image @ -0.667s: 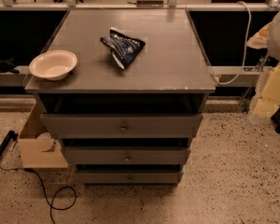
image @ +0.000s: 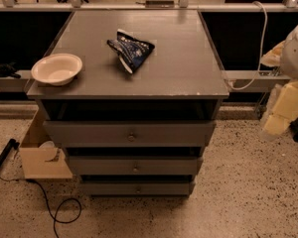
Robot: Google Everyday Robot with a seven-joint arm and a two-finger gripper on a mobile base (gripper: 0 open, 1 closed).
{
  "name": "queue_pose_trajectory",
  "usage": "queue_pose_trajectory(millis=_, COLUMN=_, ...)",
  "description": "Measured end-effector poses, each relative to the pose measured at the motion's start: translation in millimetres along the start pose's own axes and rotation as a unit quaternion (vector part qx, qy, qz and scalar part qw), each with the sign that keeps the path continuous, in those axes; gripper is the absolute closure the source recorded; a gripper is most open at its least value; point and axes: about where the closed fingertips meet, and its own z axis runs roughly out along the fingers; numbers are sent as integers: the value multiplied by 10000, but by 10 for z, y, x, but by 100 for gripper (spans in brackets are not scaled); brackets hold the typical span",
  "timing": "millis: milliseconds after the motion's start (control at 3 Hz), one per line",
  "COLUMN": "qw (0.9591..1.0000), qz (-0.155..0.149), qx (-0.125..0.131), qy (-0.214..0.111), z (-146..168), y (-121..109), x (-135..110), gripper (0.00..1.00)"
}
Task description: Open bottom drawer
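The grey cabinet [image: 139, 68] stands in the middle of the camera view with three drawers stacked below its top. The bottom drawer [image: 109, 188] is the lowest and narrowest front, just above the floor, with a small round knob [image: 138, 189] at its centre; its front sits flush and closed. The middle drawer [image: 104, 166] and the top drawer [image: 89, 132] are above it. My gripper [image: 280, 117], a cream-coloured shape on the arm at the right edge, hangs well to the right of the cabinet, about level with the top drawer and far from the bottom knob.
A white bowl [image: 57, 68] and a dark blue snack bag [image: 131, 51] lie on the cabinet top. An open cardboard box [image: 42, 157] stands on the floor by the cabinet's left side, with a black cable [image: 54, 214] beside it. A white cable [image: 258, 48] hangs at the right.
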Motion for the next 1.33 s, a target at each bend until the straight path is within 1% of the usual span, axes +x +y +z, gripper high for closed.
queue_pose_trajectory(millis=333, qw=9993, qz=112, qx=-343, qy=-78, z=291, y=230, x=67, gripper=0)
queue_pose_trajectory(millis=667, qw=9965, qz=121, qx=-824, qy=8, z=691, y=553, x=100, gripper=0)
queue_pose_trajectory(millis=1000, qw=9923, qz=91, qx=-1229, qy=95, z=1029, y=832, x=66, gripper=0)
queue_pose_trajectory(millis=1333, qw=9895, qz=67, qx=-1434, qy=143, z=1227, y=1010, x=37, gripper=0)
